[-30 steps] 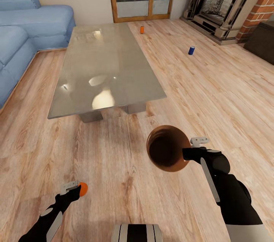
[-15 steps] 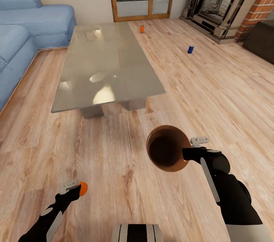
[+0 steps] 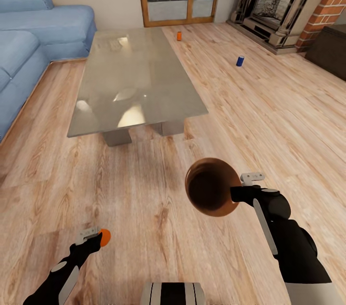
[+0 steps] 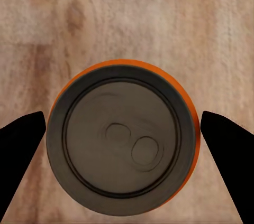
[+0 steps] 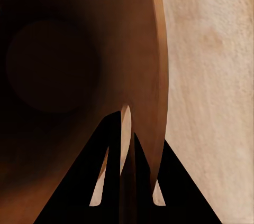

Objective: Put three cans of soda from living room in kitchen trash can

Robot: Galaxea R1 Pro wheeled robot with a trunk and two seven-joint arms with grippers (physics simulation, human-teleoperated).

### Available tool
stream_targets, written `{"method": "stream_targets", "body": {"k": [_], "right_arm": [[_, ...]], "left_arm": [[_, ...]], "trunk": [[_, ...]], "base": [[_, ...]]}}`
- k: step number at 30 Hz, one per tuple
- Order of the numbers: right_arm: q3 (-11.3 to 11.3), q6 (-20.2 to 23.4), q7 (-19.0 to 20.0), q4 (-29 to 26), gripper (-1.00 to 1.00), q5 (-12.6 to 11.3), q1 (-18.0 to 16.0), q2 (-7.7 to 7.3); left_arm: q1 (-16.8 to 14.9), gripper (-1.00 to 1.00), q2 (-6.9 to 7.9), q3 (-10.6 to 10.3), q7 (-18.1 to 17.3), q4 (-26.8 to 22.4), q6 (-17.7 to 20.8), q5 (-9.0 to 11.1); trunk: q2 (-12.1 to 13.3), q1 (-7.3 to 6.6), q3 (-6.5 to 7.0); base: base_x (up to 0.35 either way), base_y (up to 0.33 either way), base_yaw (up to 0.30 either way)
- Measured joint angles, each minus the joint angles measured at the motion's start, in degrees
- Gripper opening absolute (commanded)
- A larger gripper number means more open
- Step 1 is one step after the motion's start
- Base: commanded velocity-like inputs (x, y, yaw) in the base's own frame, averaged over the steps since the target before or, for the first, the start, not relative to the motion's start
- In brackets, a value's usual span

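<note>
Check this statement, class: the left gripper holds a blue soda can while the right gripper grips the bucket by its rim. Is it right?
Not quite. The soda can in the left gripper is orange, as the left wrist view shows; the blue can stands on the floor near the fireplace. The right gripper does grip the bucket by its rim.

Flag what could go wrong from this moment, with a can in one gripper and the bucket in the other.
1. The right gripper pinches only the rim of the trash can, which looks tilted; it could slip or swing.
2. The left gripper holds an orange can well apart from the bucket, so a drop could miss.
3. The glass table stands between the robot and the far orange can.
</note>
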Motion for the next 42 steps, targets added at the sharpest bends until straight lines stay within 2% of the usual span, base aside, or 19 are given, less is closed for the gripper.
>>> {"method": "stream_targets", "body": {"k": [15, 40, 42], "right_arm": [[0.1, -0.1, 0.0, 0.0, -1.0, -0.1, 0.0, 0.14], [0.1, -0.1, 0.0, 0.0, -1.0, -0.1, 0.8, 0.19], [0.1, -0.1, 0.0, 0.0, -1.0, -0.1, 0.8, 0.18]], "left_arm": [[0.0, -1.0, 0.0, -0.1, 0.0, -0.3, -0.4, 0.0], [0.0, -1.0, 0.0, -0.4, -0.1, -0.5, -0.5, 0.0], [0.0, -1.0, 0.0, -0.4, -0.1, -0.5, -0.5, 0.0]], "trunk": [[0.0, 0.0, 0.31], [0.4, -0.22, 2.77], [1.2, -0.66, 3.32]], "base": [[-0.001, 0.0, 0.0], [-0.004, 0.0, 0.0], [0.0, 0.0, 0.0]]}}
